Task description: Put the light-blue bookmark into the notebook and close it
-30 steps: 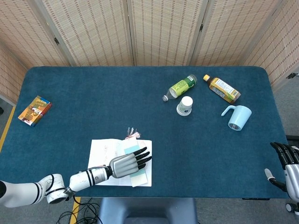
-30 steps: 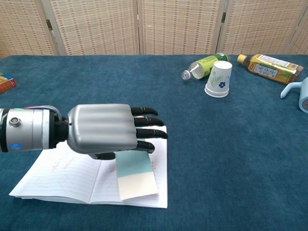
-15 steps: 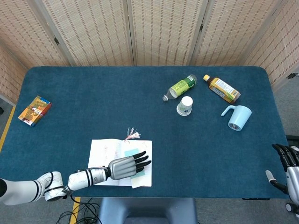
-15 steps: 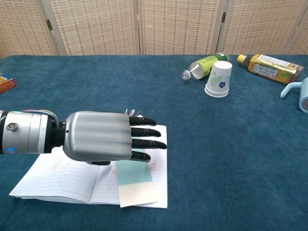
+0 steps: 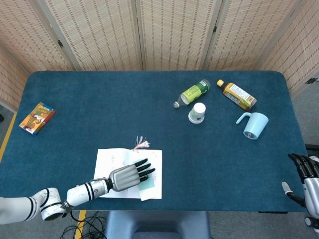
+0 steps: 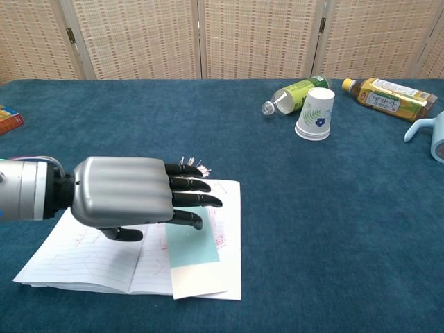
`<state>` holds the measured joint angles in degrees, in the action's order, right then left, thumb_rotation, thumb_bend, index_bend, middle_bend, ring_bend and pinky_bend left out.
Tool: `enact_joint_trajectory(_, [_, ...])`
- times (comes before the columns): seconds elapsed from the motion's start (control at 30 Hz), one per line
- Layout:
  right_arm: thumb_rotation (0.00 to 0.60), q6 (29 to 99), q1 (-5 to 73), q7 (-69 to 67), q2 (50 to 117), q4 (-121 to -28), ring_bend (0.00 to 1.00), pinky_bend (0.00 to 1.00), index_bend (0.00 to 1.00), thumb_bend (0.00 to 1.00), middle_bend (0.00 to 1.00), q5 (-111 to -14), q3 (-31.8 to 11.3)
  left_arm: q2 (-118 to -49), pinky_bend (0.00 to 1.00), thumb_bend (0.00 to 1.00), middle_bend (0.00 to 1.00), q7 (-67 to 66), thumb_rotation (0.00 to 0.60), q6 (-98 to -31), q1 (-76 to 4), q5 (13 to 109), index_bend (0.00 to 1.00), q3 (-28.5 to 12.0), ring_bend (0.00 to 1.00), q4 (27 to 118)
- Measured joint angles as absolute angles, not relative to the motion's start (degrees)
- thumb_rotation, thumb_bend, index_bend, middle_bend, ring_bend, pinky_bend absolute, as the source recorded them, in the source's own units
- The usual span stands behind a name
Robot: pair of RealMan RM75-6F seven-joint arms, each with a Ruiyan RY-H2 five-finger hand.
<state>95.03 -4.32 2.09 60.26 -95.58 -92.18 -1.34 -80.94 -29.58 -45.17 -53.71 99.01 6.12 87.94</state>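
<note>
An open notebook (image 5: pixel 117 162) (image 6: pixel 76 257) with lined white pages lies near the table's front edge. A light-blue bookmark (image 5: pixel 149 185) (image 6: pixel 193 251) with a pale lower end rests on its right page, its pink tassel (image 5: pixel 141 144) (image 6: pixel 192 165) spilling past the top edge. My left hand (image 5: pixel 128 175) (image 6: pixel 132 201) hovers flat over the notebook, fingers straight and holding nothing, covering the bookmark's upper part. My right hand (image 5: pixel 305 172) shows only in the head view, off the table's front right corner, fingers apart and empty.
At the back right lie a green bottle (image 5: pixel 192 92) (image 6: pixel 294 94), an upside-down paper cup (image 5: pixel 197 112) (image 6: pixel 316 114), an amber bottle (image 5: pixel 237 94) (image 6: pixel 387 96) and a light-blue mug (image 5: pixel 253 124) (image 6: pixel 433 134). A small colourful box (image 5: pixel 36 117) (image 6: pixel 8 118) sits at the left edge.
My left hand has drawn back toward the left front, uncovering more of the bookmark. The bookmark stays on the right page. The right hand has barely moved.
</note>
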Motion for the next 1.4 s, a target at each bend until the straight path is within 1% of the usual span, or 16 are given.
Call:
enact_joint_trajectory(0.2, [0.6,94.9,-4.31,1.54,60.28,-95.1,0.14,0.2,0.14,0.21,0.18,-92.05,-1.36,-80.03,0.09,0.39,0.0,-29.7,0.6,-42.31,-53.08,94.39,0.19,5.12,0.0,92.83])
enact_joint_trajectory(0.6, [0.6,95.12,-4.64,0.22,60.27,-94.11,0.14,0.2,0.14,0.21,0.18,-91.78,-1.34,-82.67,0.09,0.39,0.0,-34.84,0.6,-38.41,-53.36,87.57,0.19,3.3,0.0,96.17])
enact_joint_trajectory(1.1, [0.6,95.22,-4.93,-1.28,60.37,-92.86,0.14,0.2,0.14,0.21,0.18,-91.43,-1.36,-85.21,0.09,0.39,0.0,-44.87,0.6,-38.17,-53.66,78.34,0.19,2.44,0.0,98.19])
enact_joint_trajectory(1.23, [0.6,95.3,-5.05,-1.79,60.39,-92.48,0.14,0.2,0.14,0.21,0.18,-91.28,-1.38,-85.29,0.09,0.44,0.0,-46.76,0.6,-38.08,-54.19,75.38,0.19,2.46,0.0,99.26])
enact_joint_trajectory(1.3, [0.6,95.32,-5.09,-2.01,60.43,-92.3,0.14,0.2,0.14,0.21,0.18,-91.24,-1.38,-85.22,0.09,0.49,0.0,-47.82,0.6,-38.03,-54.59,73.87,0.19,2.57,0.0,99.85])
enact_joint_trajectory(1.4, [0.6,95.33,-5.14,-2.44,60.53,-91.94,0.14,0.2,0.14,0.21,0.18,-91.19,-1.38,-84.9,0.09,0.52,0.0,-49.34,0.6,-38.15,-55.17,71.96,0.19,2.98,0.0,100.85])
